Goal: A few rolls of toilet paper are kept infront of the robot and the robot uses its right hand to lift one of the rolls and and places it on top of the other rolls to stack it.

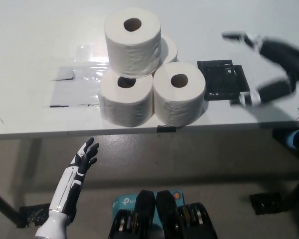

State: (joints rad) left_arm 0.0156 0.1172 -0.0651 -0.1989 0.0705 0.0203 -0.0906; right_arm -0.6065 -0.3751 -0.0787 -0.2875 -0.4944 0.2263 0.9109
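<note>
We can read only one marking: white lettering that looks like "tp-link" on the teal box [125,202] at six o'clock on the floor, partly hidden. We find no readable text on the toilet paper rolls [179,92], the table [40,40] or the black tray [222,79].

obstacles: stacked rolls [139,69], black tray [223,79] | free: table's [30,40] left

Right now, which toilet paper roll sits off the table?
The top roll: it rests on the lower rolls, front-left and back; those stand on the table.
</note>
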